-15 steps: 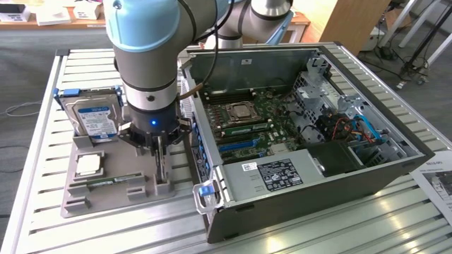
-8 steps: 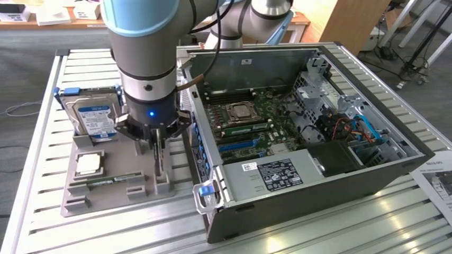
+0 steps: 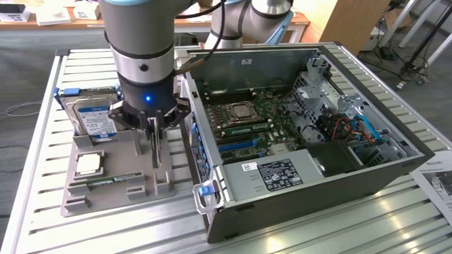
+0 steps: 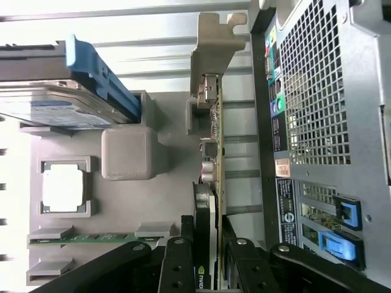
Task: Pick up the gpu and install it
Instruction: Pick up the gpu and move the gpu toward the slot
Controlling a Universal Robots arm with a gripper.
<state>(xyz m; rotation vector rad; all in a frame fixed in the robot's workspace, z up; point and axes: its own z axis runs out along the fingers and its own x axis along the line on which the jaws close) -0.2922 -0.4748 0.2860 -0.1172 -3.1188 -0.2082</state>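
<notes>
The gpu (image 3: 154, 151) is a thin dark card standing on edge over the grey holder tray (image 3: 120, 185), just left of the open computer case (image 3: 395, 174) in the exterior view. My gripper (image 3: 153, 135) comes straight down on its upper edge. In the wrist view the black fingers (image 4: 177, 265) press both faces of the gpu (image 4: 211, 146), whose silvery end bracket (image 4: 214, 43) points away from the gripper (image 4: 208, 268). The jaws are shut on the card. Whether the card has risen out of its slot in the tray (image 4: 122, 201) I cannot tell.
On the tray sit a hard drive with a blue-white label (image 3: 95, 119), a square processor chip (image 3: 88, 164) and a green memory stick (image 3: 106, 181). The case lies open with its motherboard and blue expansion slot (image 3: 236, 145) exposed. Its perforated wall (image 4: 317, 91) is close beside the card.
</notes>
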